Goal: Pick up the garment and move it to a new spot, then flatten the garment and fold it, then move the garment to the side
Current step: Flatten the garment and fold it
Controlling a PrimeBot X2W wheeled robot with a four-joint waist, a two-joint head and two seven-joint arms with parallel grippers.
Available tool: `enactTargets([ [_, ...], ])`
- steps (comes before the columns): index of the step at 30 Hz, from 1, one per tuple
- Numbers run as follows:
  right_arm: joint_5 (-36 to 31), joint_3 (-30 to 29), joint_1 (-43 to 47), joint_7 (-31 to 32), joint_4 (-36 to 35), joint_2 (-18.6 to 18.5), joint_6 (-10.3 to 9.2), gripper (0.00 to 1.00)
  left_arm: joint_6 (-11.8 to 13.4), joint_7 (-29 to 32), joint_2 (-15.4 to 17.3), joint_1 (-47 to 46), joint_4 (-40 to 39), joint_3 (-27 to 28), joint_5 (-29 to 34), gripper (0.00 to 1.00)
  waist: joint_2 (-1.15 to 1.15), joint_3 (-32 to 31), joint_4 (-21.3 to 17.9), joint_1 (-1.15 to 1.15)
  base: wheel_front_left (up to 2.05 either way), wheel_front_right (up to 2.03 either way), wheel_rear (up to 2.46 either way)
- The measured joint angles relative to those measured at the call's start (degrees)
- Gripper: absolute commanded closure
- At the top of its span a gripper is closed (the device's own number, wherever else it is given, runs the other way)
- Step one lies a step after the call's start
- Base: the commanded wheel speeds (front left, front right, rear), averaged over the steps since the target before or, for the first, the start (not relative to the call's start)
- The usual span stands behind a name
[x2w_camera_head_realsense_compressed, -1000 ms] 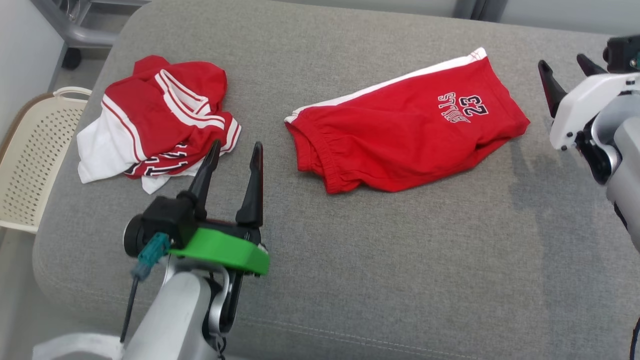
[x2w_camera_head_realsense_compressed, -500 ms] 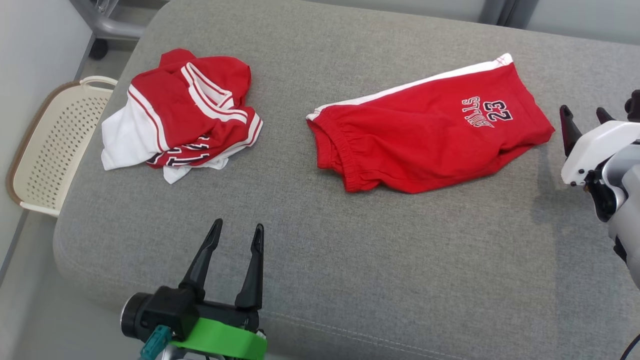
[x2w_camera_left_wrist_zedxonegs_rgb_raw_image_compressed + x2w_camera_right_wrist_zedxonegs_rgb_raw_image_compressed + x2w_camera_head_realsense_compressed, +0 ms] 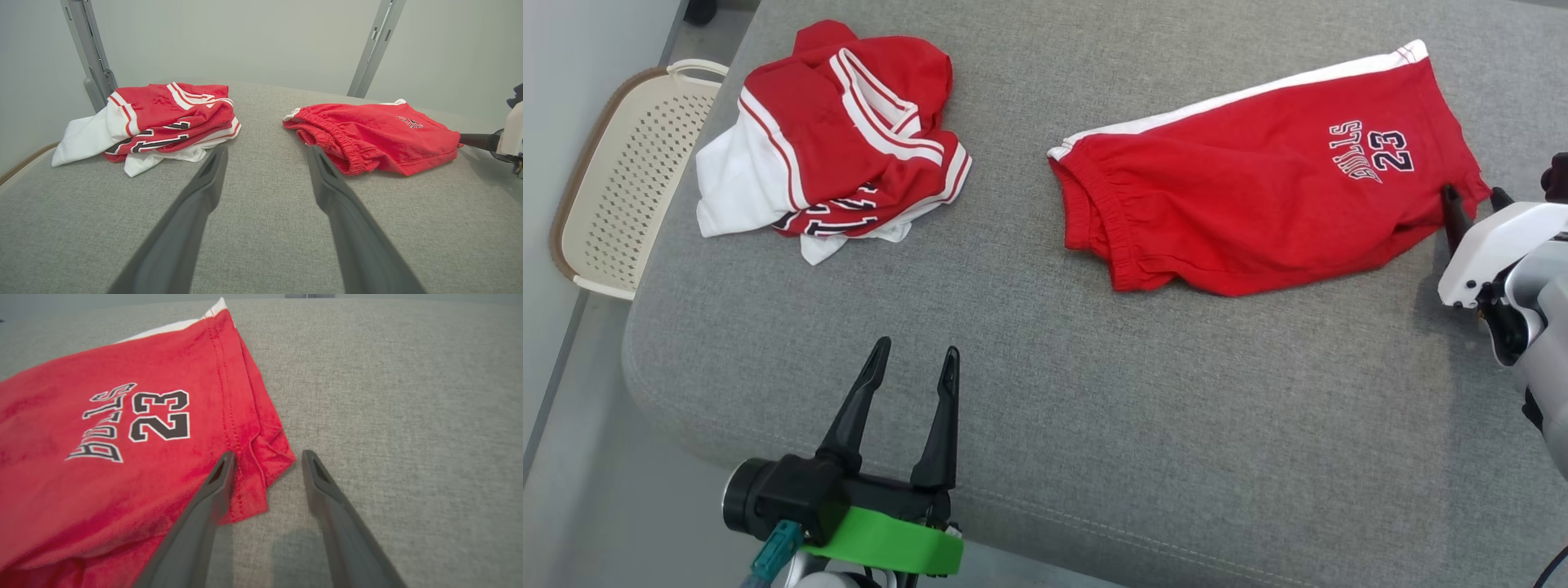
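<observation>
A: Item 1, task garment?
B: Red shorts [image 3: 1258, 188], soft knit, lying roughly flat on the right half of the grey cushion [image 3: 1094, 425]. White side stripe along far edge, gathered elastic waistband twd centre, leg hem twd right. Print "BULLS 23" near the hem, black w/ white outline.
A: Which view gives what?
B: Rt wrist view: print close up, stitched hem, bottom corner slightly curled. Left wrist view: waistband ruffles, thickness of the layers, two grey metal posts [image 3: 376, 45] behind the cushion against a pale wall. Head view: whole layout, plus basket.
A: Item 2?
B: Jersey [image 3: 833, 147], red/white w/ striped trim & black numerals. Crumpled heap at far left of cushion, well apart from shorts.
A: Item 3?
B: Cream perforated plastic basket [image 3: 613, 163], brown rim, off the cushion's left edge.
A: Cushion?
B: Coarse grey weave, rounded corners, seam line along near edge.
A: Tools?
B: Left tool [image 3: 916, 349]: fingers spread wide, nothing betw. them, over near edge of cushion, well apart from both garments. Right tool [image 3: 269, 455]: fingers apart, astride the shorts' hem corner. One finger is over red cloth, the other over bare cushion, not closed on it. Contact w/ cloth: can't tell.
</observation>
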Motion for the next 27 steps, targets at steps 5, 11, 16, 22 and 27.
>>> enactTargets([
  [5,-0.4,-0.6,0.5,0.8,-0.1,0.4,0.01,0.85,-0.4,0.0,-0.3,-0.2,0.8,0.3,0.1,0.00,0.00,-0.3,0.4,0.00,0.00,0.00,0.00],
  [11,-0.7,-1.3,2.4,1.0,0.0,1.1,0.02,1.00,-0.8,0.0,-0.5,-0.1,2.3,0.4,0.2,0.00,0.00,-2.2,0.0,0.00,0.00,0.00,0.00],
  [16,-0.4,-1.6,5.6,-0.5,0.0,2.5,0.01,1.00,-1.0,0.0,-0.5,1.0,3.8,0.7,0.3,0.00,0.00,-4.7,-1.0,0.00,0.00,0.00,0.00],
  [22,0.3,-2.2,9.0,-2.3,-0.2,3.4,0.01,1.00,-1.2,0.0,-0.5,1.7,4.7,0.9,0.6,0.00,0.00,-7.1,-2.7,0.00,0.00,0.00,0.00],
  [27,0.9,-2.9,12.1,-3.2,-1.2,4.1,0.01,1.00,-1.2,0.0,-0.5,2.6,5.4,0.8,0.7,0.00,0.00,-9.2,-3.9,0.00,0.00,0.00,0.00],
])
